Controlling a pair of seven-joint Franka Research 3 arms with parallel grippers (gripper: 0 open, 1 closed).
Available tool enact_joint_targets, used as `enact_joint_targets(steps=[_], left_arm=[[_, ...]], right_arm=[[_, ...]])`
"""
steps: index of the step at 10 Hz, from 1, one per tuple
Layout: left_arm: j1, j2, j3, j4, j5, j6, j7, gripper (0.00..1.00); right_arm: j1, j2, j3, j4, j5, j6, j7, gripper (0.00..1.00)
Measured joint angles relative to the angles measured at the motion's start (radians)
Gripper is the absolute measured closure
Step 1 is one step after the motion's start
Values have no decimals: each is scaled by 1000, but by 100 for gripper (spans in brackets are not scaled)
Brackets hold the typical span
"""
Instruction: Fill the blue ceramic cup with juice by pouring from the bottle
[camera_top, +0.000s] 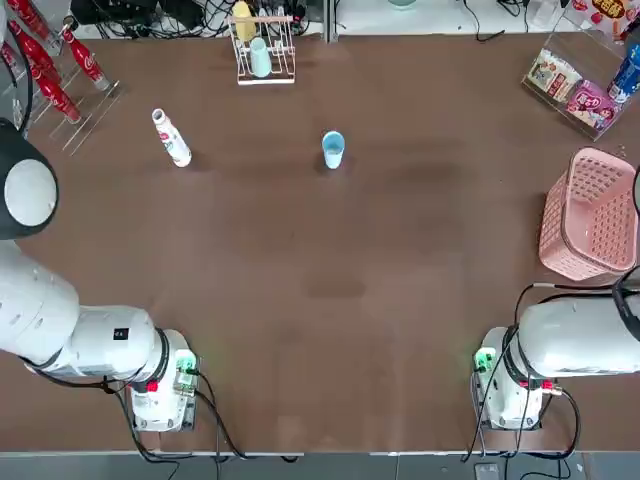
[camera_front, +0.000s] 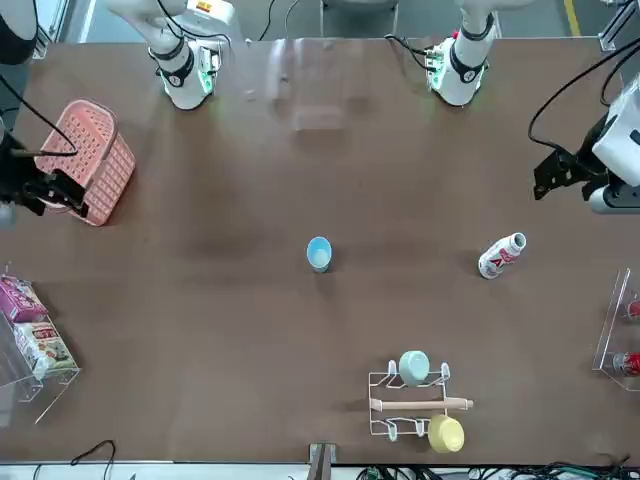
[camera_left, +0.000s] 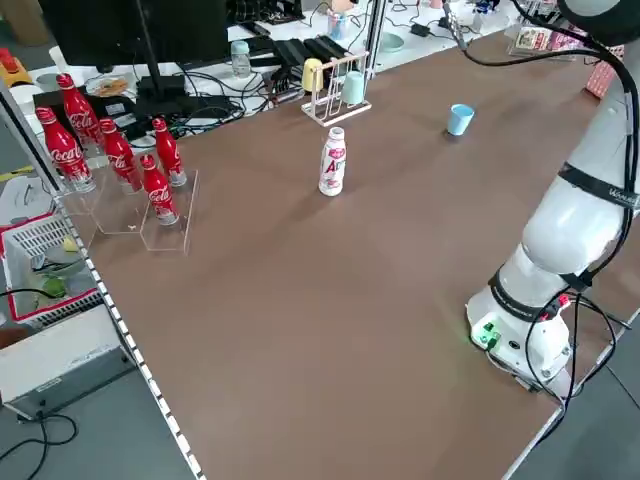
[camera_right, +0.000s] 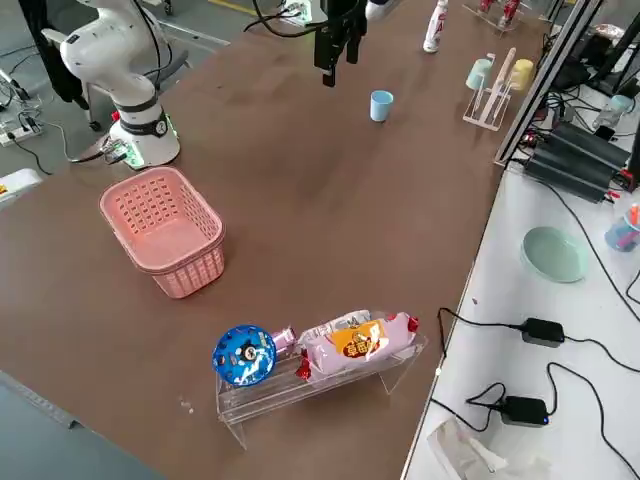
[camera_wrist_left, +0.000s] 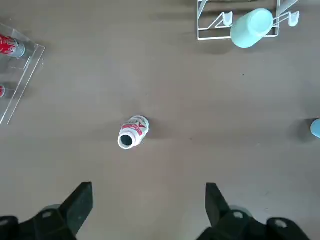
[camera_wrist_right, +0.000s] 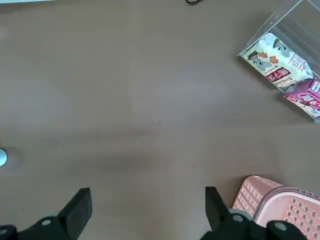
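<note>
The brown table stretches around the blue cup, which stands upright on it. To the cup's left, well apart, the bottle stands upright too. The left gripper is to the cup's left and the right gripper to its right; both pairs of jaws are spread, holding nothing. We judge that a low sweep by the left arm could topple the slim bottle, and that a loose or off-centre grip could let it twist. If we tilt too fast or misjudge the rim, juice may miss the narrow cup or overfill it; a nudge from the bottle could tip it.

We count, biggest first: one table, two arms, one pink basket right of the cup, two clear stands out beyond either side of it, one white rack beyond it, five cola bottles, one bottle, one blue cup.
</note>
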Motion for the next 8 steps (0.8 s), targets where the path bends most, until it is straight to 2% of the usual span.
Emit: enact_joint_targets(steps=[5,8], left_arm=[[0,-3,-5,-3,-27,-73,26,0],[0,-15,-5,-3,-38,-81,26,0]], right_arm=[[0,0,-1,0,1,0,0,0],[0,0,-1,0,1,1,0,0]])
